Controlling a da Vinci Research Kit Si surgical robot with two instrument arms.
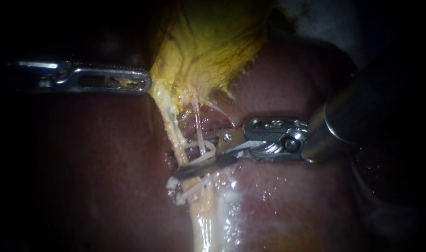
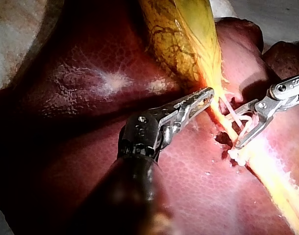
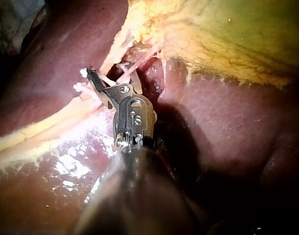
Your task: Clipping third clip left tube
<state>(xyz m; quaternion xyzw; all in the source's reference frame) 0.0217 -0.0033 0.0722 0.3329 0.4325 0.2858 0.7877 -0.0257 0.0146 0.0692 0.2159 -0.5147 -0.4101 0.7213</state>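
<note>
The left instrument [image 1: 146, 84] has its jaws closed on the edge of the gallbladder [image 1: 208, 42], pulling it away from the right instrument so that the left tube [image 1: 171, 126] runs taut down over the liver [image 1: 96, 163]. The right instrument [image 1: 182, 160] reaches across that tube with its jaws parted. What looks like a white clip [image 1: 204, 149] sits in the gap between them. The pictures do not show whether both jaws already press on the tube.

Two white clips [image 1: 179, 193] sit just beyond the lower jaw, further from the gallbladder, so the new clip probably belongs on the gallbladder side of them.

To do this step well, the jaws should probably cross the tube squarely, with both tips showing past its far side before they close. A thinner pink tube [image 1: 197, 121] runs close beside the left tube and seems to pass through the same gap. The likely risk is catching it too. A small gap should be left from the nearest clip. The left instrument's pull should be steady, not stronger, while the jaws close slowly and fully.
</note>
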